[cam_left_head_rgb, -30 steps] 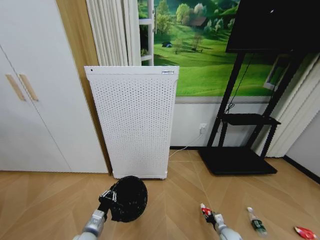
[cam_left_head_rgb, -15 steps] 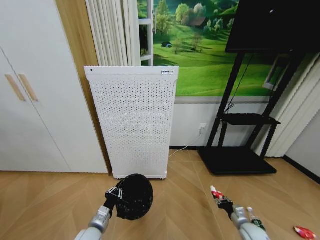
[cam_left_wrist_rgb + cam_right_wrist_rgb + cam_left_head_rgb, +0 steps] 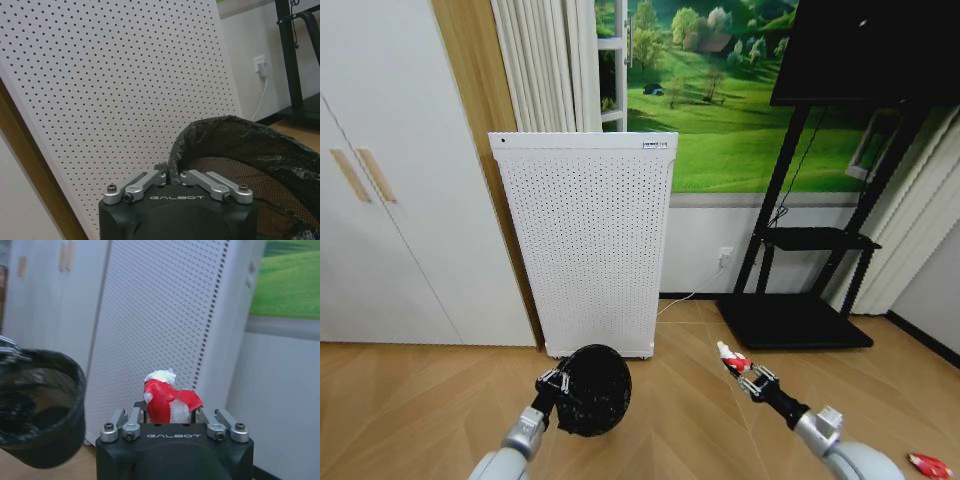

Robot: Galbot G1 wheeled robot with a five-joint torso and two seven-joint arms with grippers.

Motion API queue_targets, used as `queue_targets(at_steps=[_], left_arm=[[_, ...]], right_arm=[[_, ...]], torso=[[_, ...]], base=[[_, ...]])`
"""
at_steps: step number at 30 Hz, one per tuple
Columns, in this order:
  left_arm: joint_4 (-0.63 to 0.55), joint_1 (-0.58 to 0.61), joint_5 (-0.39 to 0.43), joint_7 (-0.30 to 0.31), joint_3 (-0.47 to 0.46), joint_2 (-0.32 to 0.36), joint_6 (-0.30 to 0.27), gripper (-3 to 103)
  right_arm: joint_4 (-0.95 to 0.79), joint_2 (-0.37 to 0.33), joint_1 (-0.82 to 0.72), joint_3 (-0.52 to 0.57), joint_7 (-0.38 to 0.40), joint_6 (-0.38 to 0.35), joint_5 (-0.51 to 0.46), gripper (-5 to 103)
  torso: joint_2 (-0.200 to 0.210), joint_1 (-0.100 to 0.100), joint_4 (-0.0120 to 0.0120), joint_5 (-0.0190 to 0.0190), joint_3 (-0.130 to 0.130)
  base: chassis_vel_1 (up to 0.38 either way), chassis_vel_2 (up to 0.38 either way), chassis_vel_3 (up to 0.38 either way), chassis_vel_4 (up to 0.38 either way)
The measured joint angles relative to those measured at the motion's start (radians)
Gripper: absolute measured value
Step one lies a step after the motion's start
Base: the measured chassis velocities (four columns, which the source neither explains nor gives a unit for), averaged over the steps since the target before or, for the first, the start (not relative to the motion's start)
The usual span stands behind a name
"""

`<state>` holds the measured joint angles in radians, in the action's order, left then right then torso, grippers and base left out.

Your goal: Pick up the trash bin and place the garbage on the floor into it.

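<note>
Head view has my left gripper (image 3: 558, 384) clamped on the trash bin (image 3: 594, 389) rim, held up left of my right gripper (image 3: 744, 372) pinching the red-and-white wrapper (image 3: 731, 360); I should release it squarely above the bin's mouth.

A white perforated appliance (image 3: 590, 245) stands on wood floor (image 3: 410, 400) beside white cabinets (image 3: 390, 180).

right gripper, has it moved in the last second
Yes. The right gripper, shut on the red-and-white wrapper, has risen from the lower frame edge toward the black stand's base.
</note>
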<state>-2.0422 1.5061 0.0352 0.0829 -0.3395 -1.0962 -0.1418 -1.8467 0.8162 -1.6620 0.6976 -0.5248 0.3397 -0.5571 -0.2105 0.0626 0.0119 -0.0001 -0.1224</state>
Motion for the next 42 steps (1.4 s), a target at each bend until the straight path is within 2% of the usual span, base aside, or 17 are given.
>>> queue_targets(at_steps=[3, 6, 10, 17, 18, 30, 42], left_arm=[[0.000, -0.004, -0.002, 0.000, 0.009, -0.004, -0.001, 7], [0.002, -0.018, -0.009, 0.000, 0.034, -0.012, -0.004, 7], [0.022, -0.038, -0.022, 0.001, 0.081, -0.019, -0.005, 7], [0.060, -0.069, -0.040, 0.002, 0.154, -0.039, -0.006, 7], [0.088, -0.110, -0.044, 0.004, 0.193, -0.047, -0.008, 7], [0.165, -0.276, -0.034, 0.016, 0.302, -0.088, -0.033, 7], [0.201, -0.309, -0.038, 0.018, 0.346, -0.122, -0.035, 7]], right_arm=[[-0.045, 0.001, -0.018, -0.003, -0.024, 0.013, 0.004, 40], [-0.079, 0.015, 0.007, -0.057, -0.025, 0.016, 0.024, 40], [-0.056, 0.019, 0.081, -0.147, -0.016, 0.023, 0.040, 40], [-0.001, 0.026, 0.158, -0.241, -0.014, 0.030, 0.045, 40], [0.013, 0.026, 0.183, -0.286, -0.014, 0.032, 0.043, 40], [0.081, 0.047, 0.312, -0.462, -0.015, 0.049, 0.051, 40], [0.125, 0.069, 0.380, -0.529, -0.013, 0.066, 0.066, 40]], torso=[[0.000, 0.000, -0.0002, 0.0000, 0.000], [0.000, 0.000, -0.0001, 0.0002, 0.000], [0.000, 0.000, -0.0005, 0.0002, 0.000], [0.000, 0.000, -0.0004, 0.0003, 0.000], [0.000, 0.000, -0.0001, 0.0000, 0.000], [0.000, 0.000, 0.0000, 0.0002, 0.000], [0.000, 0.000, -0.0001, 0.0002, 0.000]], base=[[0.000, 0.000, 0.000, 0.000], [0.000, 0.000, 0.000, 0.000], [0.000, 0.000, 0.000, 0.000], [0.000, 0.000, 0.000, 0.000], [0.000, 0.000, 0.000, 0.000], [0.000, 0.000, 0.000, 0.000], [0.000, 0.000, 0.000, 0.000]])
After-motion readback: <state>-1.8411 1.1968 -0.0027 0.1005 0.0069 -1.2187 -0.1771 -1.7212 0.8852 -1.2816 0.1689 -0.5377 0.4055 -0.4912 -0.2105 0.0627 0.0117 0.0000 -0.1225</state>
